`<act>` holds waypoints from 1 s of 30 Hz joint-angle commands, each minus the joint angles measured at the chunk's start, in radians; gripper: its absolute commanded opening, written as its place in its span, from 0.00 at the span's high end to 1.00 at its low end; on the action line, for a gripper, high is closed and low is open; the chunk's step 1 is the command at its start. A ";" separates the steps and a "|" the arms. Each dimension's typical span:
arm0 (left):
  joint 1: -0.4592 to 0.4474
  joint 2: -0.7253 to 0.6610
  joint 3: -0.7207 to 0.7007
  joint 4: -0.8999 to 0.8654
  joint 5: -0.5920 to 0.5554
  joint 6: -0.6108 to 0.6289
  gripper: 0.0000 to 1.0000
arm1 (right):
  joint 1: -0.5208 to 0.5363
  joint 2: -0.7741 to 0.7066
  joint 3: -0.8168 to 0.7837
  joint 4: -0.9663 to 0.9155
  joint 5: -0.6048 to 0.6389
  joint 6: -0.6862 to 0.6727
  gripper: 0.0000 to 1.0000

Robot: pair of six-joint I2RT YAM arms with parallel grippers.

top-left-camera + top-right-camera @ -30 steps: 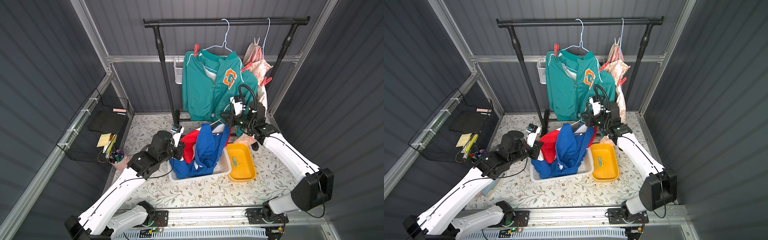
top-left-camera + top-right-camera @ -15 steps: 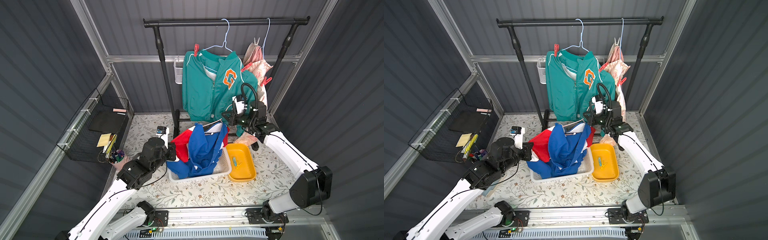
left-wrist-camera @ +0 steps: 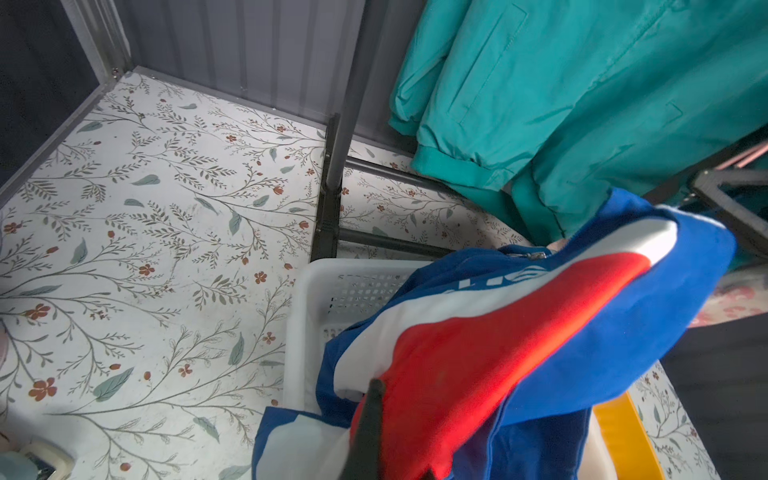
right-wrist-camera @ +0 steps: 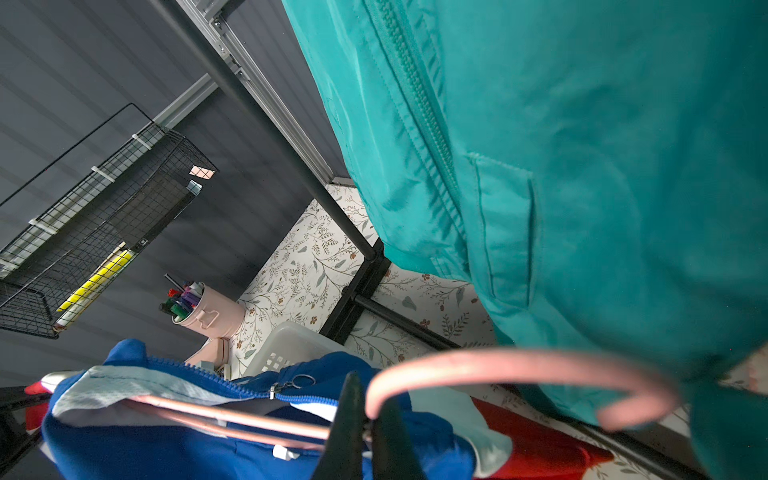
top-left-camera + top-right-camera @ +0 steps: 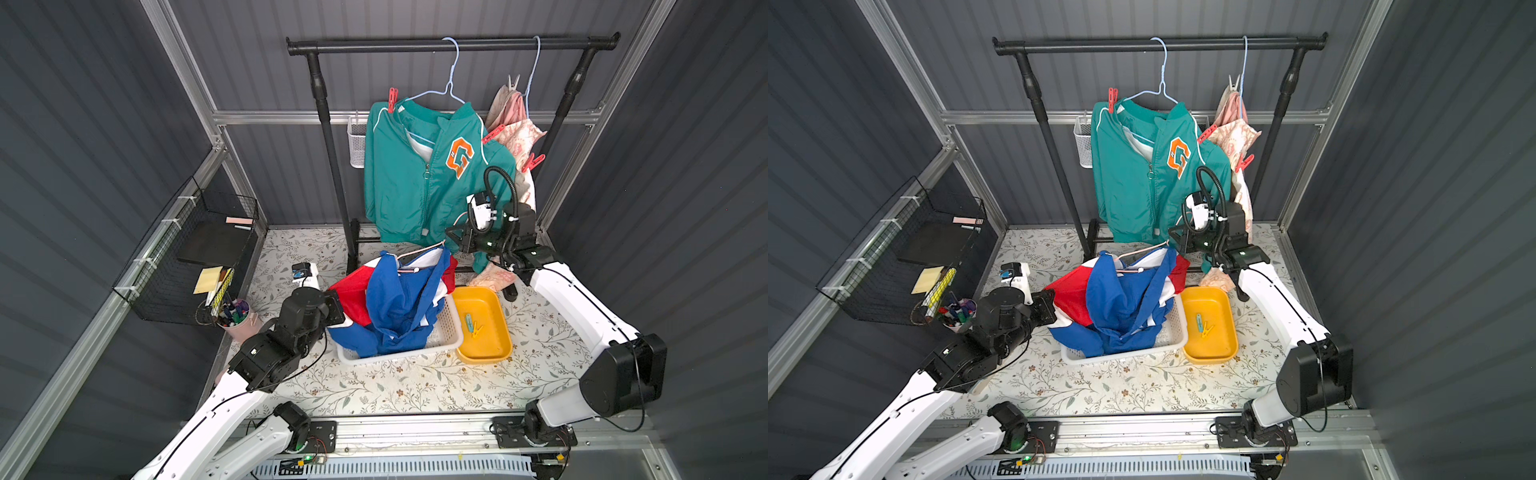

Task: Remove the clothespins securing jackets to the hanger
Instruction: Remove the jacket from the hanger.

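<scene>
Two loose plastic clothespins, a teal clothespin (image 5: 468, 322) and a yellow clothespin (image 5: 477, 330), lie in the yellow plastic tray (image 5: 484, 356). Over the last second the left gripper (image 5: 338, 307), clenched on the red sleeve panel of the blue zip jacket (image 5: 399, 303), has drawn back toward the robot's left. This has stretched the garment across the white perforated basket (image 5: 399, 358). The right gripper (image 4: 368, 432) stays clamped on the neck of the pink wire hanger (image 4: 519, 361). By this reading the blue jacket, seemingly unpinned, is being stripped from its hanger. Four clips remain fastened: a red clip (image 5: 392, 99) and another red clip (image 5: 493, 133) on the shoulders of the hanging teal jacket (image 5: 407, 187), plus a third red clip (image 5: 533, 161) and a whitish-grey clip (image 5: 514, 81) on the cream floral jacket (image 5: 519, 133).
</scene>
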 commanded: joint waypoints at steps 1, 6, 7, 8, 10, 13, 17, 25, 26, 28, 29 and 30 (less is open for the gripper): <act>0.013 -0.045 -0.007 -0.082 -0.183 -0.085 1.00 | -0.075 -0.022 -0.001 0.014 0.147 -0.055 1.00; 0.013 -0.060 -0.031 -0.097 -0.227 -0.144 1.00 | -0.090 -0.035 -0.014 0.015 0.142 -0.055 1.00; 0.012 -0.060 -0.032 -0.100 -0.235 -0.154 1.00 | -0.093 -0.034 -0.016 0.015 0.141 -0.057 1.00; 0.012 -0.060 -0.029 -0.102 -0.243 -0.157 1.00 | -0.096 -0.037 -0.017 0.013 0.141 -0.057 1.00; 0.012 -0.059 -0.026 -0.108 -0.262 -0.166 1.00 | -0.104 -0.039 -0.018 0.011 0.135 -0.058 1.00; 0.012 -0.060 -0.029 -0.112 -0.276 -0.183 1.00 | -0.113 -0.047 -0.025 0.012 0.134 -0.057 1.00; 0.012 -0.053 -0.038 -0.113 -0.284 -0.196 1.00 | -0.118 -0.056 -0.039 0.019 0.132 -0.054 1.00; 0.012 -0.056 -0.035 -0.137 -0.337 -0.212 1.00 | -0.137 -0.076 -0.062 0.019 0.138 -0.049 1.00; 0.012 -0.057 -0.038 -0.137 -0.338 -0.218 1.00 | -0.139 -0.078 -0.065 0.021 0.138 -0.047 1.00; 0.012 -0.054 -0.038 -0.141 -0.342 -0.232 1.00 | -0.140 -0.079 -0.067 0.023 0.129 -0.045 1.00; 0.012 -0.053 -0.038 -0.145 -0.348 -0.240 1.00 | -0.141 -0.081 -0.069 0.022 0.131 -0.046 1.00; 0.012 -0.053 -0.038 -0.145 -0.353 -0.242 1.00 | -0.142 -0.083 -0.073 0.020 0.137 -0.046 1.00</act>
